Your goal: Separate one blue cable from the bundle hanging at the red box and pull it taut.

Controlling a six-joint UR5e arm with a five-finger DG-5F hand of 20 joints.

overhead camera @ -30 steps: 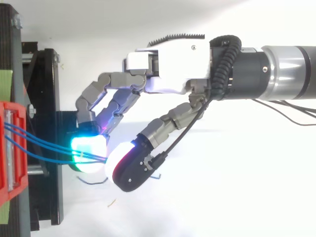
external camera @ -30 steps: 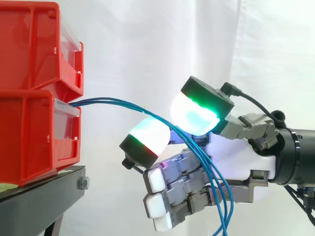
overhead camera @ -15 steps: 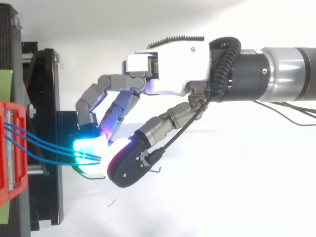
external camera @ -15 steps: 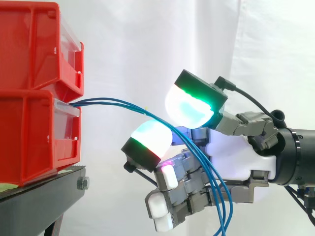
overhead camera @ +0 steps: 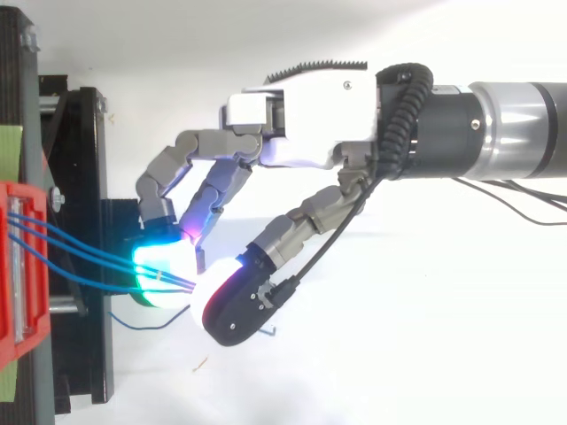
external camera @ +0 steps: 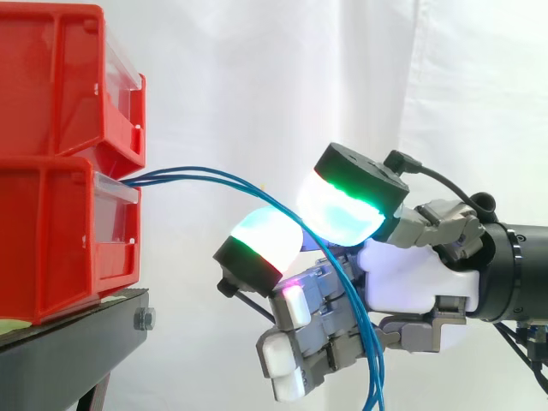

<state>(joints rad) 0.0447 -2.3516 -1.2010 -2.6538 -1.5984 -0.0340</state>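
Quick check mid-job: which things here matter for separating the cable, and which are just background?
Job: blue cables; red box they come out of; hand, fingers pinching the cables.
Background: black stand; white curtain.

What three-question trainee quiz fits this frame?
1. True or false: the cables come out of the upper red bin.
2. Where do the cables pass at the hand? A: between two glowing pads. B: round the wrist. C: over the back of the hand.
3. Fill in: the lower bin rests on a black ____.

Key: 1 false, they come out of the lower bin. 2 A. 3 stand.
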